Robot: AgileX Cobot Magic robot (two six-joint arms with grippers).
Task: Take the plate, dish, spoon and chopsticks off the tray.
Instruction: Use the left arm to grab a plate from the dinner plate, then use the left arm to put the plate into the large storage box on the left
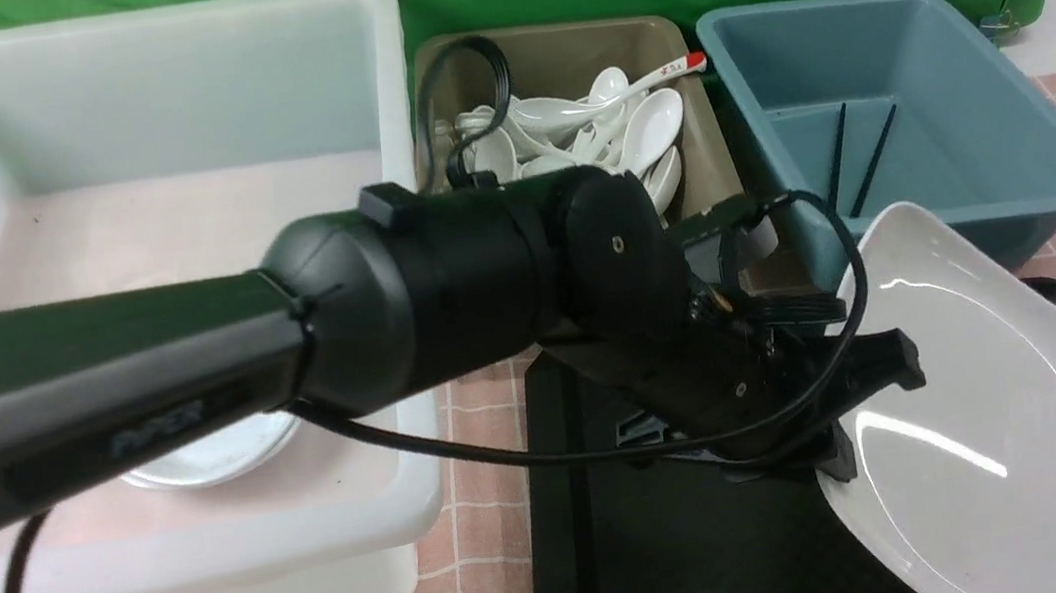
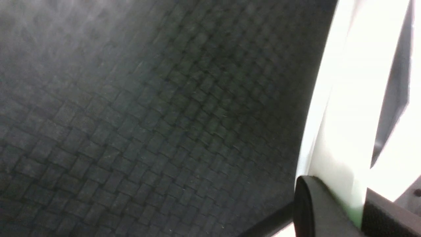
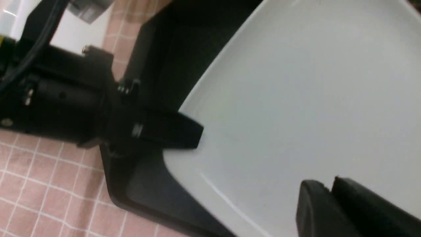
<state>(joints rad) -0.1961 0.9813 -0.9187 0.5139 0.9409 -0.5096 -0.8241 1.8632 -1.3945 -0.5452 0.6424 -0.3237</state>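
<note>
Front view, lower right: the plate (image 1: 999,440) sits tilted over the right part of the tray (image 1: 619,547). The left gripper (image 1: 865,411) is clamped on the plate's left rim. The right gripper (image 3: 330,187) has its 2 fingers part open near the opposite rim.

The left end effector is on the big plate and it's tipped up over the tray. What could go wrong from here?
1. The left end effector pinches only the thin rim of the plate. Glossy and tilted, it may slip and drop onto the tray.
2. With the right end effector not clamped on another edge, uneven arm motion could twist the plate or wrench it loose.
</note>
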